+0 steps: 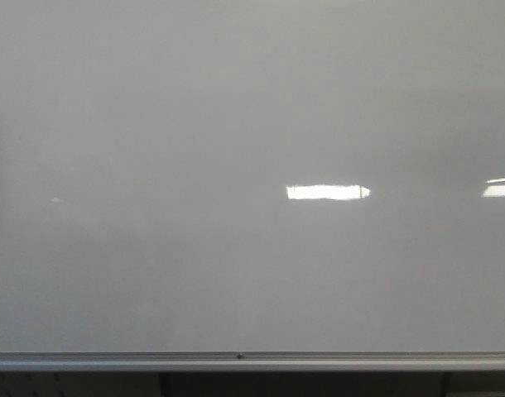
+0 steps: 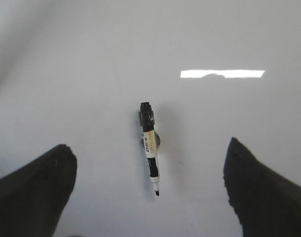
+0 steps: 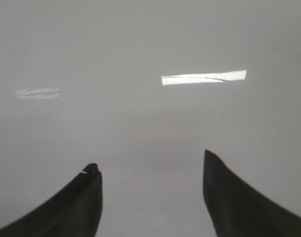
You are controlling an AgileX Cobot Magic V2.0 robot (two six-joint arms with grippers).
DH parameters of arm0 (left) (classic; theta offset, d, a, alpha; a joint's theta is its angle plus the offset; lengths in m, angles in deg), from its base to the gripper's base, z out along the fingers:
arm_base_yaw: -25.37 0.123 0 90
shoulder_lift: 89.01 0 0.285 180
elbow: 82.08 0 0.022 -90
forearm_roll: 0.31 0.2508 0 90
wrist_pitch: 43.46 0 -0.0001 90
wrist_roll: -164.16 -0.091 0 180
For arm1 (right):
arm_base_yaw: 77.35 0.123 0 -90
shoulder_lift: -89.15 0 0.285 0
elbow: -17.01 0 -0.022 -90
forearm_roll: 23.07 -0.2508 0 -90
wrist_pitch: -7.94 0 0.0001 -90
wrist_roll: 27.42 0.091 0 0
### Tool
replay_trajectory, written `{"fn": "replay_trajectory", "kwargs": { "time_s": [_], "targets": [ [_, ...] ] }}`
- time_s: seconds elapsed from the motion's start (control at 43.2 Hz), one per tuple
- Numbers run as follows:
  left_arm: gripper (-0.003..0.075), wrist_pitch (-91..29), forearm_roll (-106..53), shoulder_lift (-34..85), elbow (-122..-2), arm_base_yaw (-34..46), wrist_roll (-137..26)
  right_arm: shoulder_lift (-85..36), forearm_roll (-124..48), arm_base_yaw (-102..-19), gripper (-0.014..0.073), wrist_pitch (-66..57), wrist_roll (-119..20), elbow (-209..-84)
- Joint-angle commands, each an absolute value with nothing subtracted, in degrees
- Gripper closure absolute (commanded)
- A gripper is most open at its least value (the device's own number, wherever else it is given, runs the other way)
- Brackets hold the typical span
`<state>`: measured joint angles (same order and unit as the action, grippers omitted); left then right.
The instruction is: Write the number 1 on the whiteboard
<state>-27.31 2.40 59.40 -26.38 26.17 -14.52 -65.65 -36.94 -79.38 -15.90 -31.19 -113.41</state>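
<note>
1. In the front view the whiteboard (image 1: 236,273) fills almost all the picture, with its silver edge strip (image 1: 252,361) along 6 o'clock. I see no black stroke on it, so the number 1 is not yet written. Neither arm shows in this view.

2. The left gripper (image 2: 149,190) has its two dark fingers (image 2: 34,192) spread wide, and it holds nothing. Between them, ahead on the white surface, lies a marker (image 2: 150,148). It is uncapped, with the bare tip toward 6 o'clock, near the fingers, and the black end toward 12 o'clock, leaning a little to 11. Whether the marker lies on a flat surface or sticks on the board, I cannot tell.

3. So the long axis of the marker points almost straight away from the left gripper, and the fingers stand on both sides of it, apart from it. I judge this arm is the nearer one for the pick, closing across the barrel.

4. The right gripper (image 3: 153,195) is also spread wide and empty. It faces only plain grey surface with light reflections; no marker shows there.
</note>
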Motion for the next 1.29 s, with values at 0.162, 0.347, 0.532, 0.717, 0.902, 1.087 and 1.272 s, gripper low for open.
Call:
{"fn": "replay_trajectory", "kwargs": {
  "time_s": [0.162,0.347,0.532,0.717,0.902,1.087,1.272],
  "targets": [
    [0.0104,-37.3,-1.2,45.0,-28.3,26.3,-14.1,-64.8,-37.5,-79.2,0.0097,-12.1,-31.3,-115.0],
    [0.0104,-45.7,-3.6,33.2,-28.4,26.3,-14.1,-64.8,-37.5,-79.2,0.0097,-12.1,-31.3,-115.0],
    [0.0104,-58.6,-3.4,20.9,-28.4,26.3,-14.1,-64.8,-37.5,-79.2,0.0097,-12.1,-31.3,-115.0],
    [0.0104,-72.9,-3.2,9.6,-28.4,26.3,-14.1,-64.8,-37.5,-79.2,0.0097,-12.1,-31.3,-115.0],
    [0.0104,-78.5,-3.2,0.5,-29.4,26.3,-14.1,-64.8,-37.5,-79.2,0.0097,-12.1,-31.3,-115.0],
    [0.0104,-78.6,-2.6,-6.4,-32.8,26.3,-14.1,-64.8,-37.5,-79.2,0.0097,-12.1,-31.3,-115.0],
    [0.0105,-79.3,-0.3,-10.9,-35.7,26.3,-14.1,-64.8,-37.5,-79.2,0.0097,-12.2,-31.3,-115.0]
  ]
}}
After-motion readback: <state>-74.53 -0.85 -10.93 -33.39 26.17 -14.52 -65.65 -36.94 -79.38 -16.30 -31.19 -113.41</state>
